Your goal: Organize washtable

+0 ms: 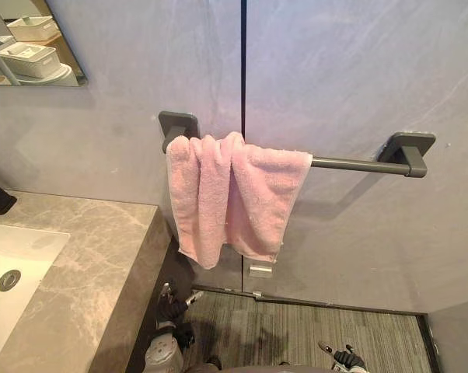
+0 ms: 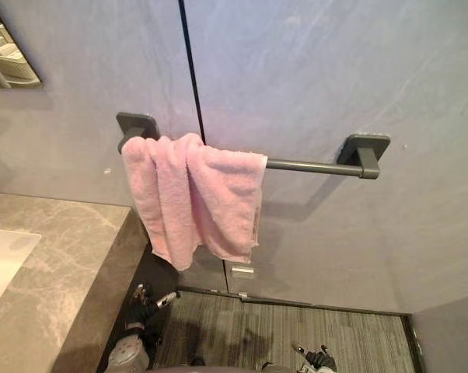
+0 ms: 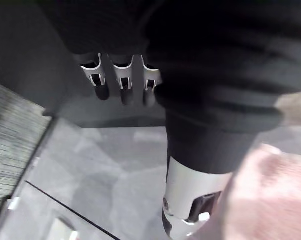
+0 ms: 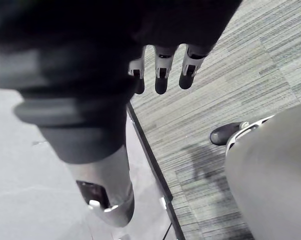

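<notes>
Fingers relaxed, empty on left hand (image 3: pixel 122 82) and right hand (image 4: pixel 161 75), one pink towel (image 1: pixel 230 198), one rail (image 1: pixel 351 164)

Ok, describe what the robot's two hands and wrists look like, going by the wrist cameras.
The two hands look alike. The left hand has slim silver fingers with dark rounded tips set in a row, a thicker silver thumb with a dark recess, and a black ribbed cover over its back and wrist. The right hand matches it, with silver dark-tipped fingers, a broad silver thumb and the same black ribbed cover.
</notes>
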